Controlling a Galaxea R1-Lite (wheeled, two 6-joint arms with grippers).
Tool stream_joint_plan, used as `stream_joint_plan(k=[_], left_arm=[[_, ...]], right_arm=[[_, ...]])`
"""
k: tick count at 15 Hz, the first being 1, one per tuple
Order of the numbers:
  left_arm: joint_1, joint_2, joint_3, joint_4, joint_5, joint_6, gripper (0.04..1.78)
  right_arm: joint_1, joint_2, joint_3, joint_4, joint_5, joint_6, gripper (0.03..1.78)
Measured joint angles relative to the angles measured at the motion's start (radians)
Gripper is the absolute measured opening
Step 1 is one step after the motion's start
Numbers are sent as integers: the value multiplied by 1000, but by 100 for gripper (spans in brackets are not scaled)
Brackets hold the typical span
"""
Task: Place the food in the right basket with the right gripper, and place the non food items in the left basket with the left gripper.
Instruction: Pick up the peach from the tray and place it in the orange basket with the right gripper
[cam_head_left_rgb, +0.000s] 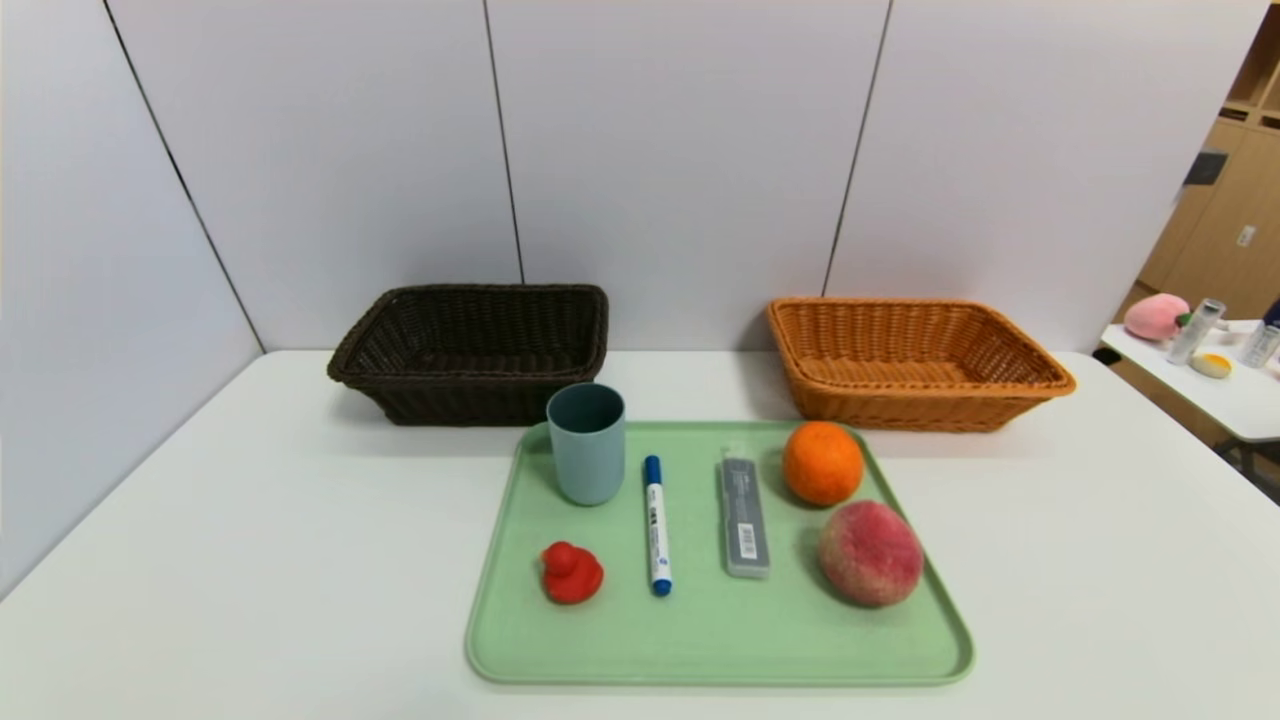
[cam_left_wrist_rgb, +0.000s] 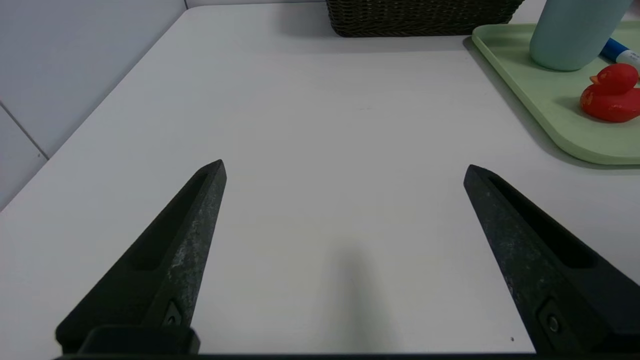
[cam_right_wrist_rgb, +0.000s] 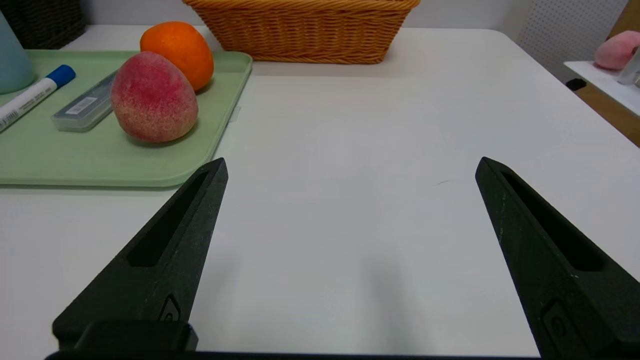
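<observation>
On the green tray (cam_head_left_rgb: 700, 640) lie an orange (cam_head_left_rgb: 822, 462), a peach (cam_head_left_rgb: 870, 552), a blue-grey cup (cam_head_left_rgb: 586, 443), a blue-capped marker (cam_head_left_rgb: 656, 524), a slim clear case (cam_head_left_rgb: 744, 516) and a red duck (cam_head_left_rgb: 570, 574). The dark brown left basket (cam_head_left_rgb: 470, 350) and the orange-tan right basket (cam_head_left_rgb: 915, 362) stand behind the tray, both with nothing in them. Neither arm shows in the head view. My left gripper (cam_left_wrist_rgb: 344, 167) hangs open over bare table, with the duck (cam_left_wrist_rgb: 611, 92) and cup (cam_left_wrist_rgb: 575, 30) off to one side. My right gripper (cam_right_wrist_rgb: 351, 165) is open over bare table beside the peach (cam_right_wrist_rgb: 152, 97) and orange (cam_right_wrist_rgb: 180, 47).
A white wall panel runs behind the baskets and along the table's left side. A second table (cam_head_left_rgb: 1230, 395) at the far right carries a pink plush toy (cam_head_left_rgb: 1155, 316) and small bottles. Bare white tabletop (cam_head_left_rgb: 200, 520) spreads on both sides of the tray.
</observation>
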Motion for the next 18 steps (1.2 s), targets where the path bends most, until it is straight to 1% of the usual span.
stream_joint_plan(k=[2, 3, 4, 6, 7, 9, 11, 12, 14, 16, 18], left_arm=[[0, 0, -22, -26, -13, 50, 169], [0, 3, -59, -24, -37, 70, 169], [0, 12, -111, -6, -63, 77, 169], [-1, 80, -234, 18, -99, 76, 169], [-1, 139, -298, 8, -110, 74, 169], [-1, 284, -424, -41, -122, 68, 169], [-2, 447, -515, -118, -127, 67, 169], [-2, 532, -554, -159, -129, 67, 169], [-2, 705, -633, -227, -131, 68, 169], [-2, 868, -715, -271, -133, 71, 169], [-2, 1025, -801, -299, -133, 72, 169]], right_arm=[[0, 0, -4, -14, 21, -47, 171], [0, 0, -30, -20, 46, -53, 171], [0, 4, -79, -10, 86, -52, 171], [0, 50, -211, 39, 190, -60, 171], [2, 97, -280, 55, 241, -67, 171], [5, 198, -392, 51, 314, -77, 171], [7, 332, -483, 15, 375, -86, 171], [7, 406, -528, -7, 397, -89, 171], [8, 567, -620, -36, 427, -91, 171], [9, 733, -721, -55, 439, -87, 171], [9, 896, -824, -79, 440, -78, 171]])
